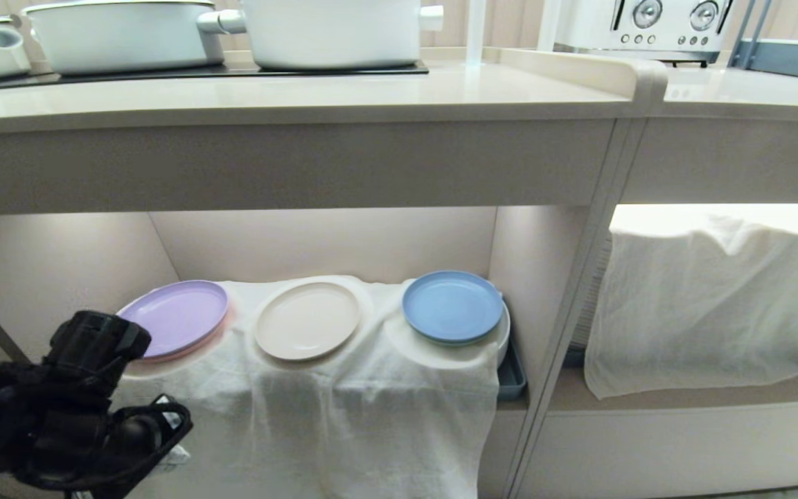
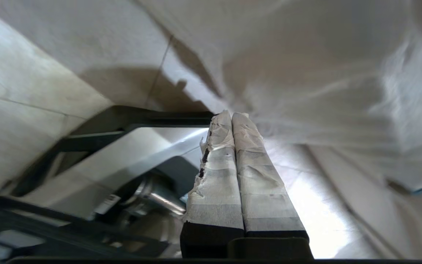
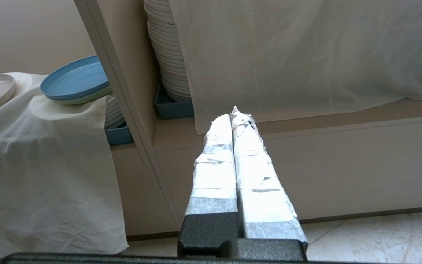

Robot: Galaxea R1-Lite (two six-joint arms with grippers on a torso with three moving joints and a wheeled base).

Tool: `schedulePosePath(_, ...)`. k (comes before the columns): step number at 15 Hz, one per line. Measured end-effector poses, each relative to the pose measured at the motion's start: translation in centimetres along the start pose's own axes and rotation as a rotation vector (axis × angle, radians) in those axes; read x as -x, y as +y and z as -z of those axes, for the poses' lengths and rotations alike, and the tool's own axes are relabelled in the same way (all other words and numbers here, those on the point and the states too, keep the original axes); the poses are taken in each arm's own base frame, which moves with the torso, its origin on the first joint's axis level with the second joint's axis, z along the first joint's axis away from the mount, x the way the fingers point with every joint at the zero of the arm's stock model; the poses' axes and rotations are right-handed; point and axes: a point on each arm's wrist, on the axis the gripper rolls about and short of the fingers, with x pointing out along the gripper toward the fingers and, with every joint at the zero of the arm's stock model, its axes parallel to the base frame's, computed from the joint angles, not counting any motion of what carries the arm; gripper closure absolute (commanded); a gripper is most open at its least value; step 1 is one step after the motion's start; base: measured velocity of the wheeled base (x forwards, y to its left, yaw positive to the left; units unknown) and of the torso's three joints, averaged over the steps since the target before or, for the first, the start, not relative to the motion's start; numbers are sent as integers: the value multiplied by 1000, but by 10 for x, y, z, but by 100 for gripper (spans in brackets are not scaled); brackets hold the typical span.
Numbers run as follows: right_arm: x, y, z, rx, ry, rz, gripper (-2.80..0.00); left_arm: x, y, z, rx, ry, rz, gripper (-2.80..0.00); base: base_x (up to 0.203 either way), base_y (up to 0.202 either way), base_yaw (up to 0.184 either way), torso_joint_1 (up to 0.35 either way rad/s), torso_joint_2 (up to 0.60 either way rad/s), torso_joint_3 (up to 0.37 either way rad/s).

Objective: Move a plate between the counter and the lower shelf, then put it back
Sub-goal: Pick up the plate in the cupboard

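you saw the plate (image 1: 307,320) lying flat on the white cloth (image 1: 343,409) in the lower shelf (image 1: 323,242), midway between the lilac plate (image 1: 179,317) and the blue plate (image 1: 451,305). the left gripper (image 2: 232,116) hung below the shelf's front left corner, well apart from the plate, fingers pressed together, holding nothing. the right gripper (image 3: 234,114) was likewise closed and empty, low before the neighbouring compartment.

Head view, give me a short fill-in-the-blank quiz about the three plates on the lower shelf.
1. The cream plate sits between the lilac plate and the ____ plate.
2. All three rest on a white ____.
3. The left pincer is ____, holding nothing.

Missing words: blue; cloth; shut
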Motion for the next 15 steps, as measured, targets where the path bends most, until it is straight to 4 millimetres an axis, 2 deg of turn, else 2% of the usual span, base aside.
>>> schedulePosePath(4, 0, 0, 0, 0, 0, 0, 0, 22, 21, 14, -147, -87, 19, 0, 0, 0, 0, 0, 0, 0)
schedulePosePath(8, 0, 0, 0, -1, 0, 0, 0, 42, 28, 19, -289, -181, 67, 0, 0, 0, 0, 0, 0, 0)
schedulePosePath(15, 0, 0, 0, 0, 0, 0, 0, 61, 39, 26, -493, -308, 69, 0, 0, 0, 0, 0, 0, 0)
